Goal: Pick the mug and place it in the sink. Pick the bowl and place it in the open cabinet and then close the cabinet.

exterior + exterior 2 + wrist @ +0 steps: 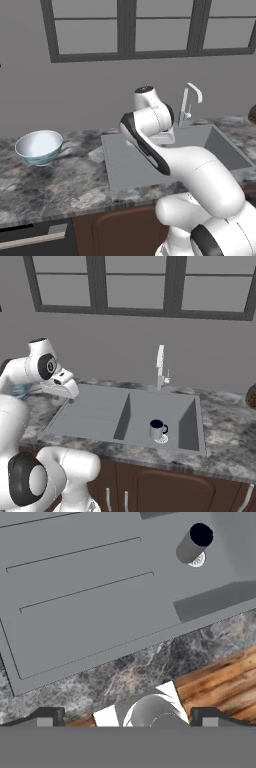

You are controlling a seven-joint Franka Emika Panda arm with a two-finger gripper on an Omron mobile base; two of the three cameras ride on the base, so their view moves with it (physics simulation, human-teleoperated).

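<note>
The right base view showed the mug (158, 429) standing in the sink (90, 411), so the empty gripper (127, 716), jaws wide apart, next needed the bowl (39, 146) at far left.

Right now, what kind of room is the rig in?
A simulated home kitchen, by the look of it. A grey sink with a ribbed drainboard and chrome tap is set into a marble-patterned counter. A mug stands in the basin, and a bowl rests on the counter.
</note>
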